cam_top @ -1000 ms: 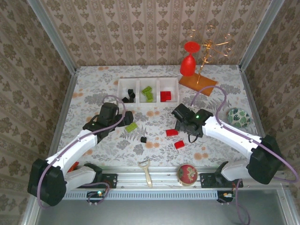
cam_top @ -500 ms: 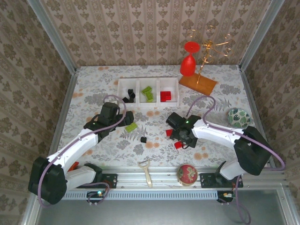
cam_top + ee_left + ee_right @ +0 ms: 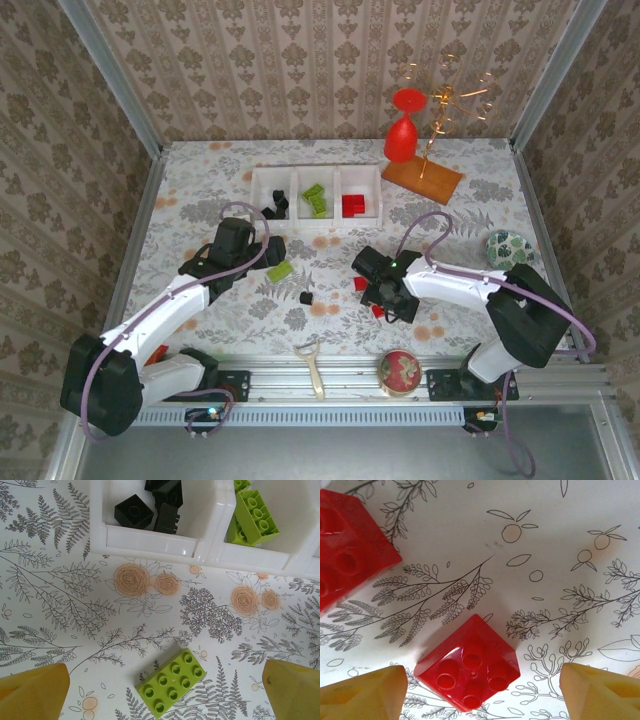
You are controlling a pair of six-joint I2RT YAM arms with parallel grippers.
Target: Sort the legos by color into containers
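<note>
Flowered cloth covers the table, and the containers (image 3: 296, 226) sit as a white row in the upper middle of the overhead view: black bricks in the left bin, lime in the middle, red in the right.

Lower right of centre, the right gripper (image 3: 480, 690) is low over a small red brick (image 3: 467, 667). Its jaws are apart on either side and hold nothing. The brick lies cornerwise to the fingers, one finger just beside a corner and the other well clear. I'd worry that closing from here catches corners, not flats, so the brick spins or squirts out, perhaps into the larger red brick (image 3: 347, 545) near the wrist view's upper left.

The left gripper (image 3: 165, 690) hangs wide open and empty over a lime brick (image 3: 171, 681) lying askew below the bins, so it runs the same risk.
</note>
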